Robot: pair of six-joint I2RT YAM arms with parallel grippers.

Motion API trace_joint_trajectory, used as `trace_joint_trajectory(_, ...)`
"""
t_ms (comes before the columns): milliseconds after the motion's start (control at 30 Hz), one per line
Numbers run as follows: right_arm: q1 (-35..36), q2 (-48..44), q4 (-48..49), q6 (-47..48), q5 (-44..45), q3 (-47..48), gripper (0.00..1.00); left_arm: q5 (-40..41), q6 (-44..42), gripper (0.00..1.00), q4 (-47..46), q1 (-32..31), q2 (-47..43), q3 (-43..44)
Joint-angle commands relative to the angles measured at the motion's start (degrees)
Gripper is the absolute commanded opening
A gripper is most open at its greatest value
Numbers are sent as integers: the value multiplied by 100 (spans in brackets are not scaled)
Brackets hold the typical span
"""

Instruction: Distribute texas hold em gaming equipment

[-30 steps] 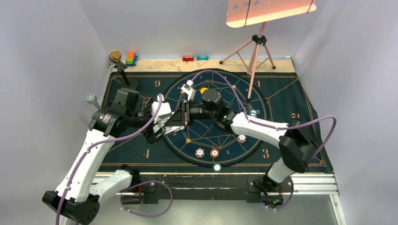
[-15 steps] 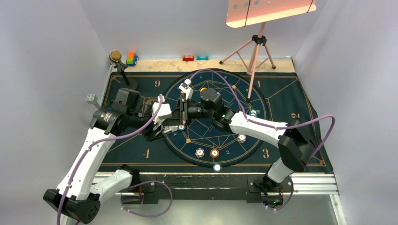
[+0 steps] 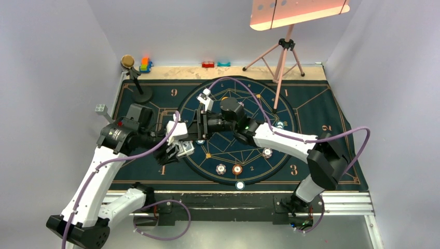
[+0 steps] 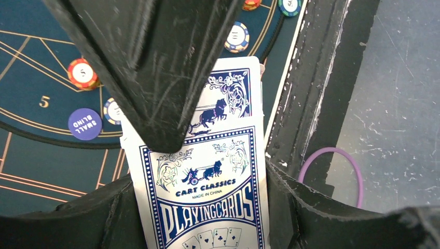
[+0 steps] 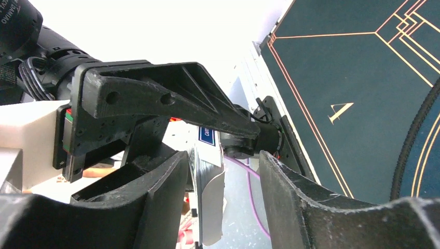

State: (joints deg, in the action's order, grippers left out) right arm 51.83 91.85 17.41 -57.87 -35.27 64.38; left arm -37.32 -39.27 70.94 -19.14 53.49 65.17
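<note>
pulled back toward left of centre, the left gripper (image 3: 181, 149) pinches the card pack (image 4: 212, 207); the right gripper (image 5: 220, 174) stands spread at its edge. close on just one off the top, then slide straight out.

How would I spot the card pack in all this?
Look at the dark blue mat, at the left rim of its gold circle. There the left end effector grips the card pack, a blue-and-white rectangle printed PLAYINGCARDS; its neighbours are all small round chips.
</note>
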Motion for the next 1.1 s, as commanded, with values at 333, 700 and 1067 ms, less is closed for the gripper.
trace_joint_trajectory(333,-24,-359,-388,402,54,87,64,-217,323,51,-229,7,413,252)
trace_joint_trajectory(700,-481,-1190,-1686,1175,733,-211,81,-295,471,54,-111,10,500,369)
trace_joint_trajectory(1067,-1024,-1894,-2888,1828,1047,-157,86,-386,664,54,35,265,696,548)
